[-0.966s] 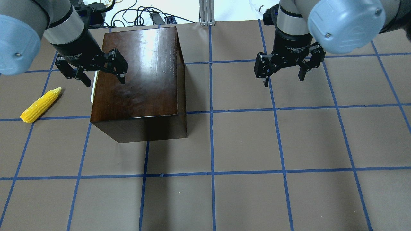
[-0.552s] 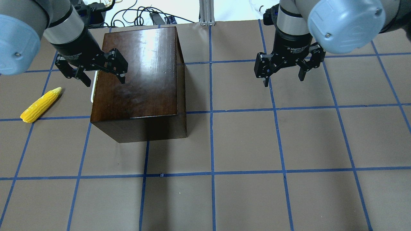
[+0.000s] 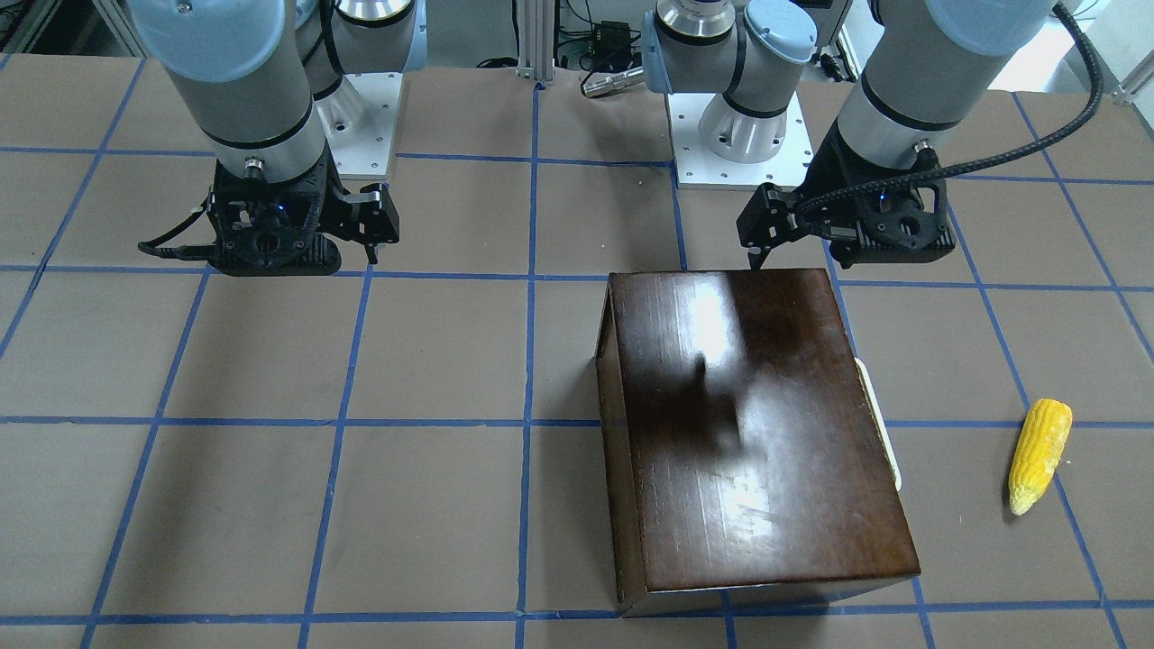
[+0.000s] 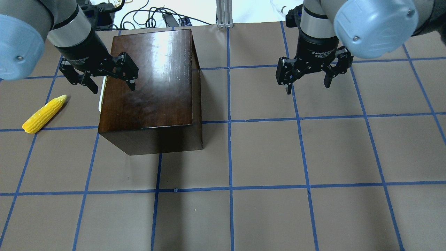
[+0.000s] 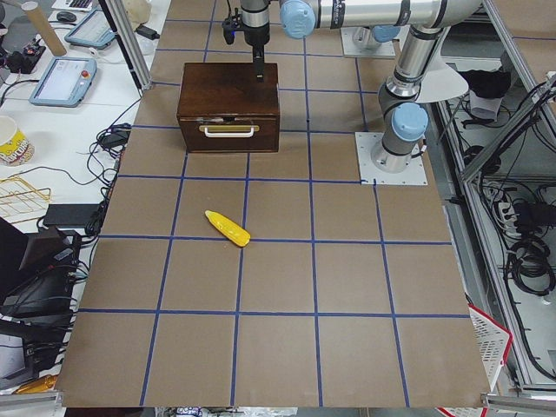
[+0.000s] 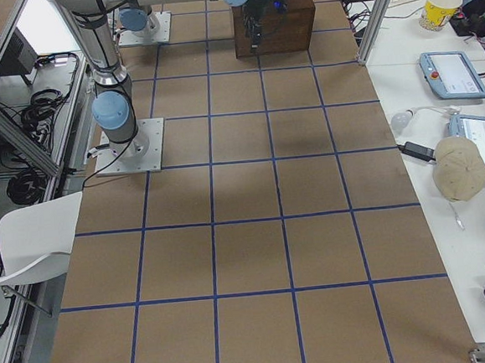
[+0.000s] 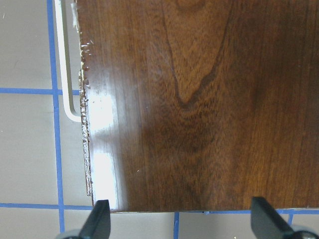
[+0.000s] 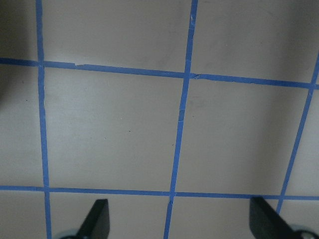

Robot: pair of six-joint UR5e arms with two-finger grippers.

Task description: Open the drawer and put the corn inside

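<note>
The dark-brown cabinet (image 4: 150, 87) stands on the table's left half. Its drawer (image 5: 228, 141) is closed, and its white handle (image 4: 100, 101) faces left toward the corn. The handle also shows in the left wrist view (image 7: 65, 74). The yellow corn (image 4: 44, 114) lies on the table left of the cabinet, clear of it; it also shows in the front-facing view (image 3: 1039, 455). My left gripper (image 4: 113, 88) is open and empty, hovering over the cabinet's near left top edge above the handle. My right gripper (image 4: 308, 88) is open and empty, above bare table far right of the cabinet.
The table (image 4: 264, 157) is covered in brown paper with a blue tape grid. Cables and an aluminium post (image 4: 223, 14) lie beyond the far edge. The arm bases (image 3: 739, 135) stand at the robot's side of the table.
My left gripper has stayed still over the cabinet edge. The right arm, corn and cabinet have not moved.
</note>
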